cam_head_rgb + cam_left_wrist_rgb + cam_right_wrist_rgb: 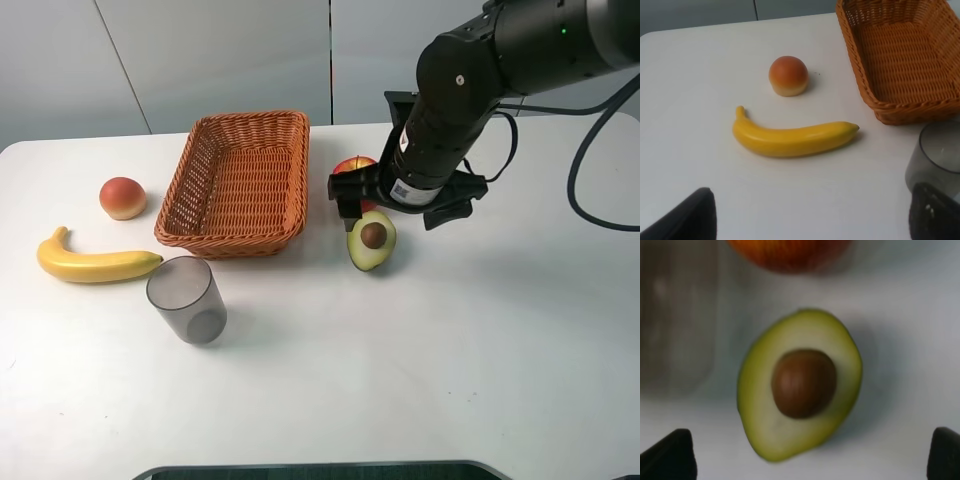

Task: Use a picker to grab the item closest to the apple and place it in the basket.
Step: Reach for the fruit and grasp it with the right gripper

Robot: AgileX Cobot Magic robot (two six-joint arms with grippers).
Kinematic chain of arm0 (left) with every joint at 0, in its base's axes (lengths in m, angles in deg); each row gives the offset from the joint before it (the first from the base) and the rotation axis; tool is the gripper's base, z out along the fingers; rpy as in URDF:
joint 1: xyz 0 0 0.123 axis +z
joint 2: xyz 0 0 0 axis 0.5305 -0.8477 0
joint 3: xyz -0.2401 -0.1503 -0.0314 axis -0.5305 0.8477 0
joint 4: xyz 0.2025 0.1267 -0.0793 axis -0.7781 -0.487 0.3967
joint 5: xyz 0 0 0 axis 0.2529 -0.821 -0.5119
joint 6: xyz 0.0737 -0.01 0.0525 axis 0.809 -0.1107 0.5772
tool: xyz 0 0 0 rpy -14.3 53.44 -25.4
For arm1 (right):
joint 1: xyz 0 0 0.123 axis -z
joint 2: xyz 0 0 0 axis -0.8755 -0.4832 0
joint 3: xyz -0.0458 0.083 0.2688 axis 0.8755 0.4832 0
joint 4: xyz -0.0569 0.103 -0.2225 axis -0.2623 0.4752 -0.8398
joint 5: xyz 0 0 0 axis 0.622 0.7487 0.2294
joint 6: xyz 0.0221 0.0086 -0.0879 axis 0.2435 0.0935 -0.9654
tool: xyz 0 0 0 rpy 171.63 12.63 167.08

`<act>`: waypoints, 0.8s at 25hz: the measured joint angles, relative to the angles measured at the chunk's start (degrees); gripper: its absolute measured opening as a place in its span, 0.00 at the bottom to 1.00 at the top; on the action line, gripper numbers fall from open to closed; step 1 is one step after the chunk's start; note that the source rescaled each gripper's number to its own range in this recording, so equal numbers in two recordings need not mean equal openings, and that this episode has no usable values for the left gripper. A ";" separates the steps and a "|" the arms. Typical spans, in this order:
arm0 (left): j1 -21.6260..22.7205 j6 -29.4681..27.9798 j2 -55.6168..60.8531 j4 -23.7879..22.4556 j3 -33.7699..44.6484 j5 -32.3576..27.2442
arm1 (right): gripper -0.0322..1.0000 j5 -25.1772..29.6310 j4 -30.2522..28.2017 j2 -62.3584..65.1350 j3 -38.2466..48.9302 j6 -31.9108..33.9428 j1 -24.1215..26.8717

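Bright, even light, soft shadows — avocado (800,385) blurred up close

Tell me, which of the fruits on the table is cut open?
The green avocado half, lying cut face up beside the red apple. The yellow banana and orange peach are whole.

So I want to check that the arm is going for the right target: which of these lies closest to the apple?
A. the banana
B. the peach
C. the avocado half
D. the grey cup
C: the avocado half lies right next to the apple, while the other three lie much further off, towards the left of the high view.
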 joint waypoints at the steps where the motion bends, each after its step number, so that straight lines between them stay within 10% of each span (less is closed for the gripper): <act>1: 0.00 0.00 0.00 0.00 0.00 0.00 | 1.00 -0.78 -0.58 -0.42 -0.28 1.06 0.00; 20: 0.00 0.00 0.00 0.00 0.00 0.00 | 1.00 -7.24 -11.46 -6.87 -1.82 14.03 0.00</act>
